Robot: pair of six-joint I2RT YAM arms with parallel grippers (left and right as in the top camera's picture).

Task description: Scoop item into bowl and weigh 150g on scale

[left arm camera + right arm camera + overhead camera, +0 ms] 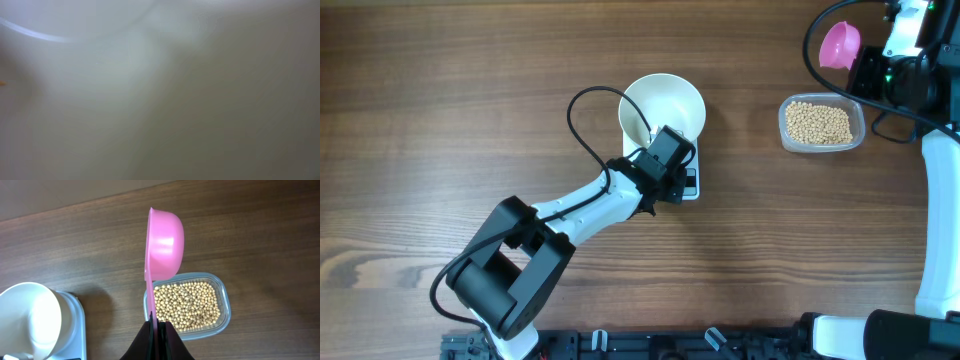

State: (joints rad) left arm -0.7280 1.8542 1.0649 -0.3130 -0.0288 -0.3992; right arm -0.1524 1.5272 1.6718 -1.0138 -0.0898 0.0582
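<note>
The white bowl [663, 105] [27, 317] stands on the white scale [689, 183] [72, 325] at mid-table. My left gripper [658, 150] sits at the scale's front panel. Its fingers are hidden under the wrist, and the left wrist view is filled by a blurred white surface. It is shut. My right gripper [159, 325] is shut on the handle of a pink scoop [165, 245] [839, 45], held on edge above and beyond the beans. The beige beans [818, 123] [187, 305] lie in a clear tub [226, 311].
A black cable [582, 125] loops from the left arm over the table left of the bowl. The right arm's white link [938, 230] runs along the right edge. A dark rail [650, 345] lies along the front edge.
</note>
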